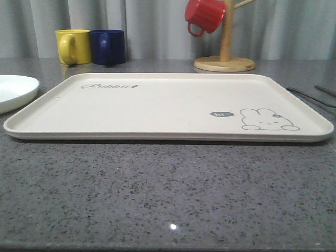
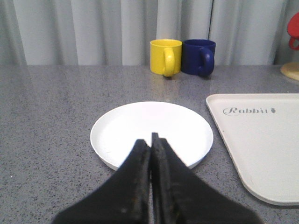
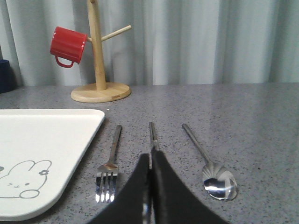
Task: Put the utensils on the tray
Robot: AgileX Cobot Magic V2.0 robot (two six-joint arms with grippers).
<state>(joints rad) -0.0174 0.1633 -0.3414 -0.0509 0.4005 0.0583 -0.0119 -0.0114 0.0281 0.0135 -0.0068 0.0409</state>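
Observation:
Three silver utensils lie side by side on the grey table, just right of the tray: a fork [image 3: 111, 158], a knife [image 3: 152, 135] and a spoon [image 3: 217, 182]. My right gripper [image 3: 151, 153] hovers over the knife with its black fingers pressed together, and they hide the blade. The cream tray [image 1: 157, 105] with its rabbit drawing is bare; its corner [image 3: 42, 135] sits beside the fork. Two utensil handles [image 1: 310, 97] show past the tray's right rim. My left gripper [image 2: 150, 137] is shut and empty above a white plate [image 2: 149, 126].
The white plate [image 1: 13, 92] sits left of the tray. A yellow mug [image 1: 73, 46] and a blue mug [image 1: 107, 46] stand at the back left. A wooden mug tree [image 1: 226, 52] with a red mug [image 1: 205, 16] stands behind the tray.

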